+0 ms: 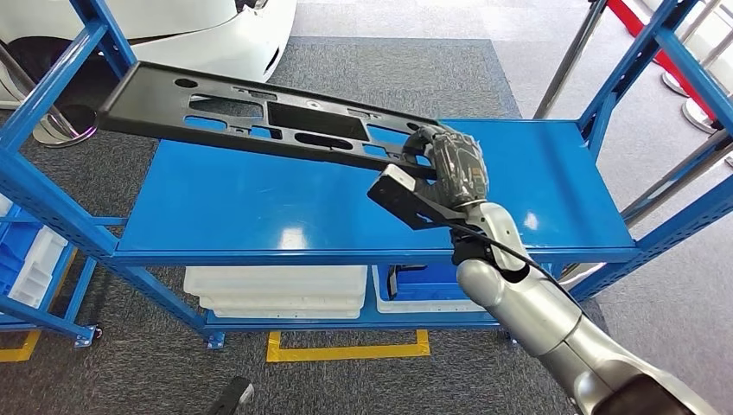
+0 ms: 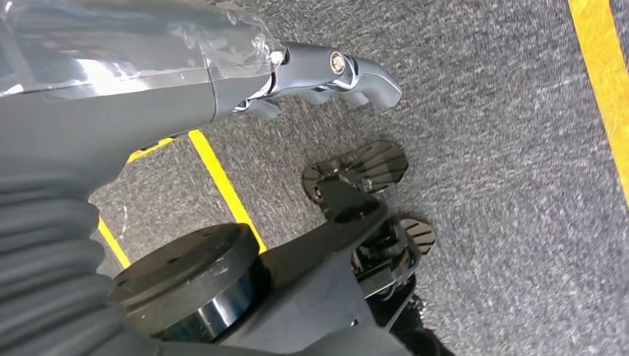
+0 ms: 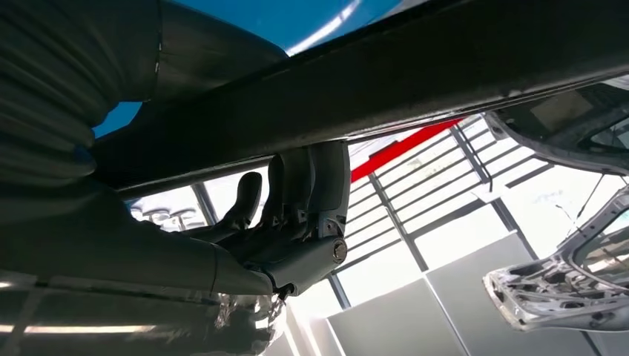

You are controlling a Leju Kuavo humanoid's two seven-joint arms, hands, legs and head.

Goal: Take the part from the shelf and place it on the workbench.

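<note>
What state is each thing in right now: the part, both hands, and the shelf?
black part: lifted clear above the shelf top, tilted, held at one end
right hand: gripping the part, fingers wrapped around its edge
left hand: hanging over the carpet, holding nothing, fingers open
blue shelf: top level bare; white trays stacked on the lower level

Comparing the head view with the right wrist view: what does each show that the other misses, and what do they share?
Head view: the whole black part lifted clear above the blue shelf, with white bins on the level below.

Right wrist view: the fingers curled up against the part's underside, with a window grid and a bare car body panel beyond.

Both: the right hand holding the black part at one end.
</note>
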